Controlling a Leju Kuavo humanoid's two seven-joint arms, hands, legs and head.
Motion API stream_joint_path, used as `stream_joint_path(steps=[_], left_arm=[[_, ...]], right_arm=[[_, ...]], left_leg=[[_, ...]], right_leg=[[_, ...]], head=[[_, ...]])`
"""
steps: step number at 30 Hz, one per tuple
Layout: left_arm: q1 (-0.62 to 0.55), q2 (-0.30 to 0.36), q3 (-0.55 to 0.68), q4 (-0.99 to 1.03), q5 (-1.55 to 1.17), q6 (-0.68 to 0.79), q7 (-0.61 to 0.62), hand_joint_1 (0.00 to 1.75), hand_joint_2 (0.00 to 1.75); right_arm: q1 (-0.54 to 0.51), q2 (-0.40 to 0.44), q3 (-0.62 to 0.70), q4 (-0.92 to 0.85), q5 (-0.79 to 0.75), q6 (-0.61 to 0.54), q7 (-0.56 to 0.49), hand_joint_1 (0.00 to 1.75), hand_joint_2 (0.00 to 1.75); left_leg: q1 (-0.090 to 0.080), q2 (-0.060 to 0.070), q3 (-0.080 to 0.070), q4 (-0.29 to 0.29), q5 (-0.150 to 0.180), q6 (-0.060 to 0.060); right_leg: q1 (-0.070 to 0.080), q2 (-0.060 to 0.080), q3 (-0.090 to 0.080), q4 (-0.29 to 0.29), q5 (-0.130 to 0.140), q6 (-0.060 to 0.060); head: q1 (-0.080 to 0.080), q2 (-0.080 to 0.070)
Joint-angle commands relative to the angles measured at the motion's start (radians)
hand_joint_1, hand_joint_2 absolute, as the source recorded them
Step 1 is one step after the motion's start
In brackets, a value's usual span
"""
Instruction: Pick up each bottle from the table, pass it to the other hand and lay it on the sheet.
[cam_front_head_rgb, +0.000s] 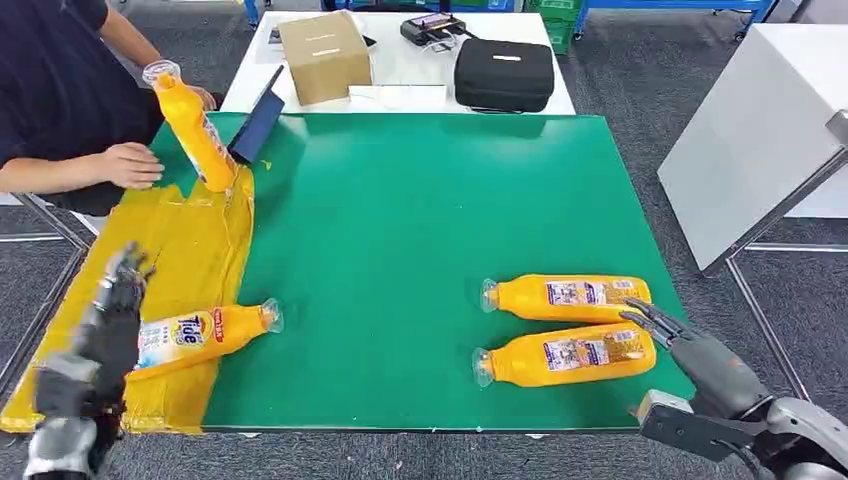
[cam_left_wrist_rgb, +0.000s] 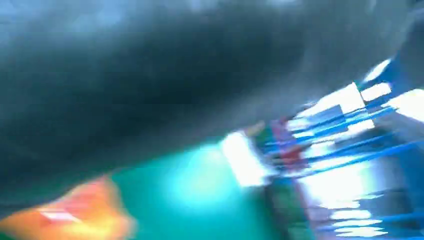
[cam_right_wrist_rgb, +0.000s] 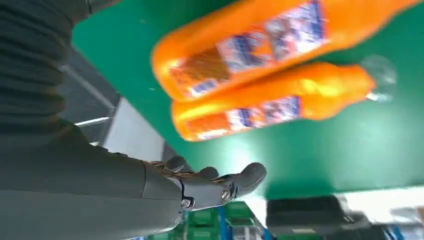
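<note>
Orange bottles: two on green mat | one on sheet | one upright at sheet's far end | both hands open, empty

The head view looks down over the green table from its near edge, while the right wrist view, close above it, shares the table's right-hand bottles.

The label of the orange bottle lying on the yellow sheet reads "Tide".
</note>
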Motion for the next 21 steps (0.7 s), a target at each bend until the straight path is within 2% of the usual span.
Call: stream_joint_path(steps=[1, 2, 7, 21], left_arm=[[-0.071, -0.139, 0.139, -0.038, 0.239, -0.248, 0.031, 0.00, 0.00], [-0.078, -0.153, 0.135, -0.047, 0.309, -0.324, 0.077, 0.00, 0.00], [-0.082, -0.167, 0.084, -0.075, 0.305, -0.323, 0.104, 0.00, 0.00], [-0.078, -0.161, 0.088, -0.074, 0.305, -0.323, 0.104, 0.00, 0.00]], right_arm=[[-0.004, -0.011, 0.009, 0.043, 0.005, 0.016, 0.008, 0.00, 1.75], [-0.035, -0.010, 0.036, 0.077, 0.010, 0.025, 0.012, 0.00, 1.75], [-0.099, 0.015, 0.107, 0.158, 0.067, 0.002, 0.006, 0.00, 1.75], [-0.098, 0.013, 0.106, 0.156, 0.067, 0.002, 0.006, 0.00, 1.75]], left_leg=[[0.002, -0.001, 0.003, 0.000, -0.002, -0.002], [0.002, 0.001, 0.003, 0.000, -0.001, -0.002], [0.003, 0.001, 0.003, -0.001, -0.001, -0.001], [0.002, 0.002, 0.002, -0.001, 0.000, -0.001]], right_leg=[[0.001, 0.002, 0.004, -0.001, -0.002, -0.002], [0.002, 0.003, 0.003, -0.002, -0.001, -0.002], [0.003, 0.003, 0.004, -0.003, 0.000, -0.002], [0.002, 0.003, 0.001, -0.002, 0.000, -0.001]], head=[[0.000, 0.000], [0.000, 0.000], [0.000, 0.000], [0.000, 0.000]])
